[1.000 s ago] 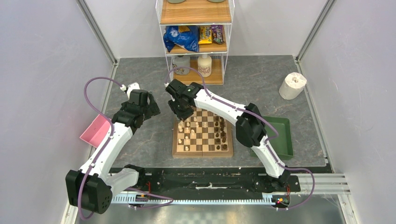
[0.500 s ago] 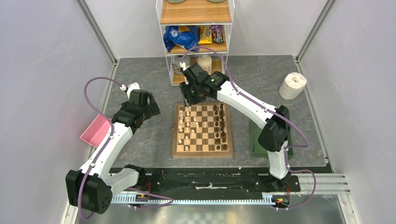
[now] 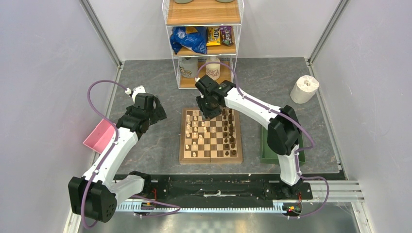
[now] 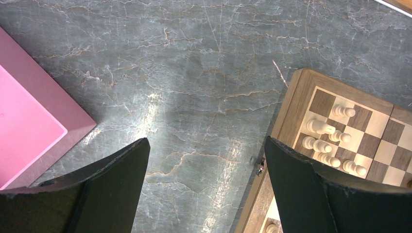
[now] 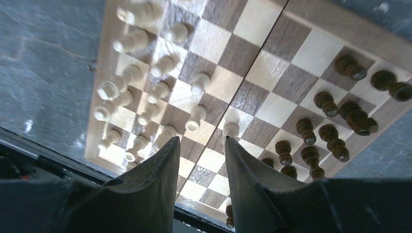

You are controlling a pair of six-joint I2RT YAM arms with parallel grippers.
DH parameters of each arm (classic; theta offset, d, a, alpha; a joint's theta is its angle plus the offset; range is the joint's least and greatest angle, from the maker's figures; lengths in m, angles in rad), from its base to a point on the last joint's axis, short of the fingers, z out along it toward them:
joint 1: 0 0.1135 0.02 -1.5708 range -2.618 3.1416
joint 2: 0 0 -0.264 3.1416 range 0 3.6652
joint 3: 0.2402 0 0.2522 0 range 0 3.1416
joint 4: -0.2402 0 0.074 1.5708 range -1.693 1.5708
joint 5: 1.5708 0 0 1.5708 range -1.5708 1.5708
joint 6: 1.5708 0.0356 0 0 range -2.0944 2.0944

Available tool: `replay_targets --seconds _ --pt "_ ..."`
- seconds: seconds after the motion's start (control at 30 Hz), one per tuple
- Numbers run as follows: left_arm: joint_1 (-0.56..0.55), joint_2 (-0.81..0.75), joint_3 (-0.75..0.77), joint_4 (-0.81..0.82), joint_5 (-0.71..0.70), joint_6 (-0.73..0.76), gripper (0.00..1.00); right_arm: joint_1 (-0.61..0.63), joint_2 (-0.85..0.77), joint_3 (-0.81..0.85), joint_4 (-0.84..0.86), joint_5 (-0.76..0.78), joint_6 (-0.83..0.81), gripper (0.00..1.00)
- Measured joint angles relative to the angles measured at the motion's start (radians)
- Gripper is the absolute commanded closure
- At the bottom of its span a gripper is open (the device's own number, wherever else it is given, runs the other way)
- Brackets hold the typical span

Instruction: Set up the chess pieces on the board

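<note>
Top external: grey tabletop, white walls; left fingers wide, right fingers ajar, empty.

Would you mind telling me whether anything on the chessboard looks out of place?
Yes: a few pale pieces stand toward the middle of the board, off the two pale rows along its left edge in the overhead view. The dark pieces keep to their side.
</note>
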Motion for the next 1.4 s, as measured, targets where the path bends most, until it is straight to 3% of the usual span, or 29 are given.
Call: replay_targets --seconds 0.17,1.07,1.4 --pt "0.0 0.0 0.0 0.0 0.001 0.0 0.05 0.011 0.001 -0.056 -0.023 -0.018 -0.006 0.56" --pt "0.0 0.0 0.0 0.0 0.016 0.0 0.05 0.05 0.103 -0.018 -0.03 -0.014 -0.04 0.58" --pt "0.0 0.0 0.0 0.0 0.016 0.0 0.05 0.05 0.122 -0.016 -0.028 -0.013 -0.044 0.66"
